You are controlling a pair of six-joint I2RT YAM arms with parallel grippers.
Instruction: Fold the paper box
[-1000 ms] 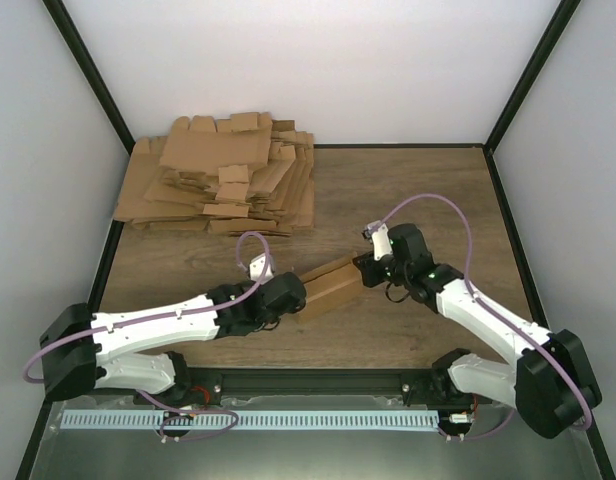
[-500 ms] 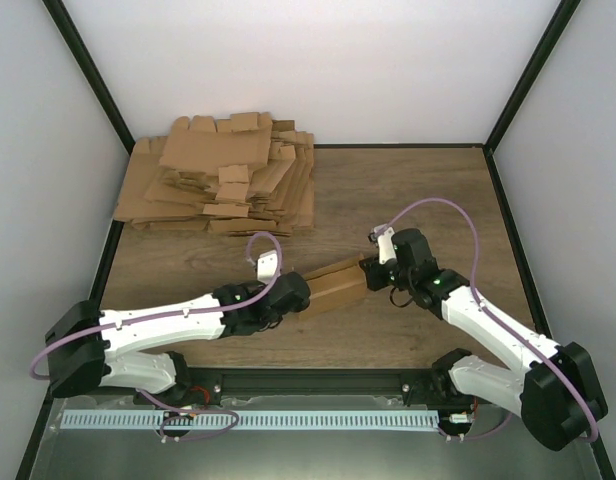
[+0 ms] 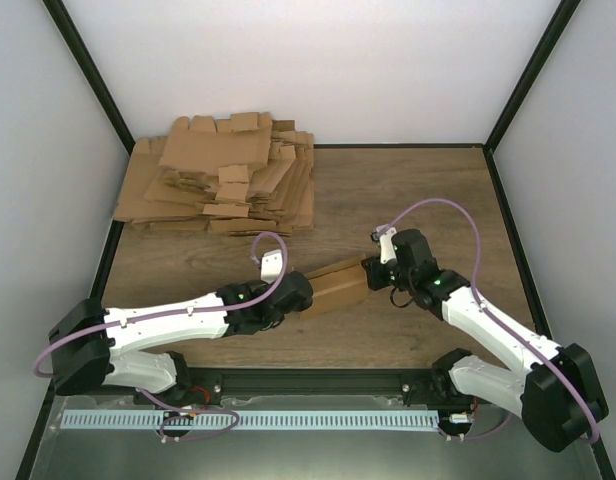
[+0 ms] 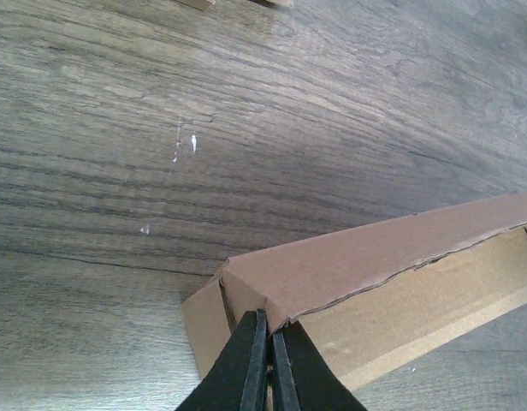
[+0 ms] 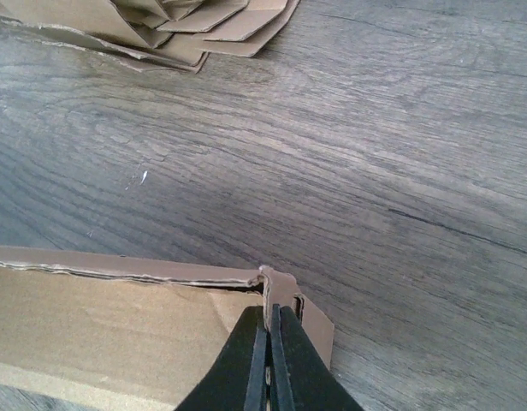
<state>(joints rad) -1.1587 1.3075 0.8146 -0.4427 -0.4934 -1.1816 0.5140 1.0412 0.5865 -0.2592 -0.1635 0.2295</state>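
Note:
The paper box (image 3: 335,283) is a long, partly folded brown carton held between my two arms over the table's middle. My left gripper (image 3: 300,294) is shut on its left end; in the left wrist view the black fingers (image 4: 269,330) pinch the end flap of the box (image 4: 366,274). My right gripper (image 3: 369,272) is shut on the right end; in the right wrist view it (image 5: 269,318) clamps an upright flap at the corner of the box (image 5: 101,317). The box's open side faces the arms' bases.
A big pile of flat brown cardboard blanks (image 3: 223,175) lies at the back left of the wooden table (image 3: 418,190); its edge shows in the right wrist view (image 5: 152,26). Black frame posts and white walls ring the table.
Both arms shifted very slightly right with the box between them. Both grips stay shut.

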